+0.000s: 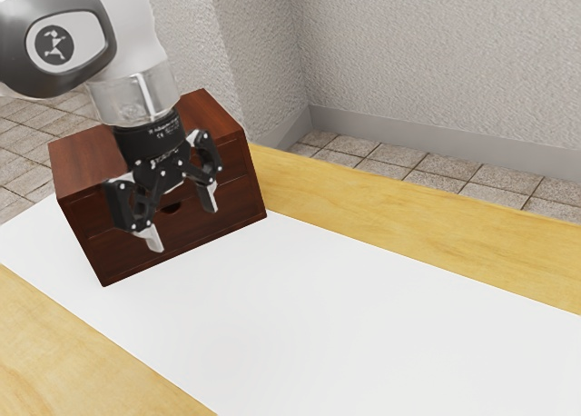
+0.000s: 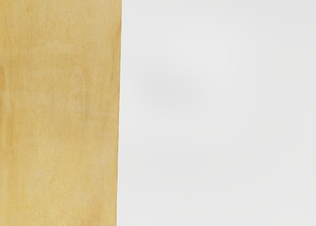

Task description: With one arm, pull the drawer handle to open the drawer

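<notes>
In the exterior view, a white and grey robot arm [image 1: 100,44] is reaching in from the exterior view's upper left. A round dark badge [image 1: 54,42] on its joint cap is showing a small white figure-like emblem. A line of tiny white lettering on the black body above the fingers is proving too small to read.

The black two-finger gripper [image 1: 182,223] is hanging with its fingers spread wide and clasping nothing. It is pointing down in front of a dark reddish-brown wooden drawer box [image 1: 86,162]. The box is sitting at the far left end of a white mat [image 1: 345,307], which is lying on a light wooden worktop [image 1: 436,225].

The small dark drawer handle [image 1: 169,207] is showing in the gap between the two fingers, on the box's front face. Whether either finger is touching it cannot be told. The drawer front [image 1: 231,198] is appearing flush with the box. Grey floor tiles [image 1: 472,175] and a rough grey wall [image 1: 436,53] are lying beyond the worktop.

In the wrist view, the hand is looking straight down. A strip of the worktop [image 2: 59,107] is bordering the mat [image 2: 227,152], and a faint soft shadow [image 2: 173,93] is falling on the mat.
</notes>
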